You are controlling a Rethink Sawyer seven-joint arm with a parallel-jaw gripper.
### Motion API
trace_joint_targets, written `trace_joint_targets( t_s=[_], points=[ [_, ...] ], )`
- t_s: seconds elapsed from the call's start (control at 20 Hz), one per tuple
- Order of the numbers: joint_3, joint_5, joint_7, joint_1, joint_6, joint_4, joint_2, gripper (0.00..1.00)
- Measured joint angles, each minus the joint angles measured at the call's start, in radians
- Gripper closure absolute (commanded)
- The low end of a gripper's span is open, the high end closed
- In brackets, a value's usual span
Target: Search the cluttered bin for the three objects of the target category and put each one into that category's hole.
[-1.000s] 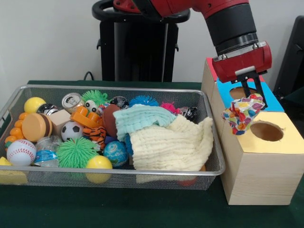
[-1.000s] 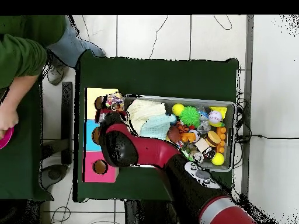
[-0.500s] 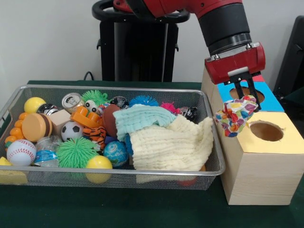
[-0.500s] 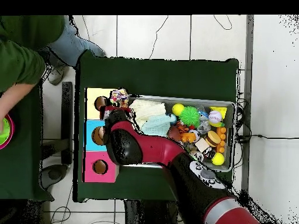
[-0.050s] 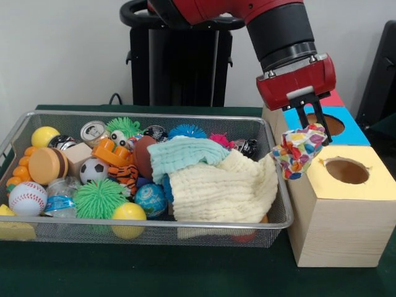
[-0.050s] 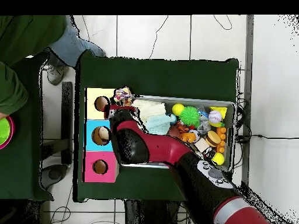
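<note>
Clearly, the gripper is clamped on a crumpled multicoloured cloth, which hangs in the air between the wire bin and the wooden box — just beside the box's yellow panel with its round hole, over the bin's end rim. From overhead, the cloth shows at the seam between the yellow section's hole and the bin. Inside the bin lie a cream cloth and a light-blue cloth, piled toward the box end — while balls, a can and other toys crowd the far end.
</note>
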Motion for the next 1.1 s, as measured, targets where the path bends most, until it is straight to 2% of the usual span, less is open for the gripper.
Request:
trace_joint_targets(
  t_s=[0.65, 1.1],
  points=[
    [0.046, -0.013, 0.0, -0.025, 0.0, 0.0, 0.001, 1.0],
    [0.048, -0.013, 0.0, -0.013, 0.0, 0.0, 0.001, 1.0]
  ],
)
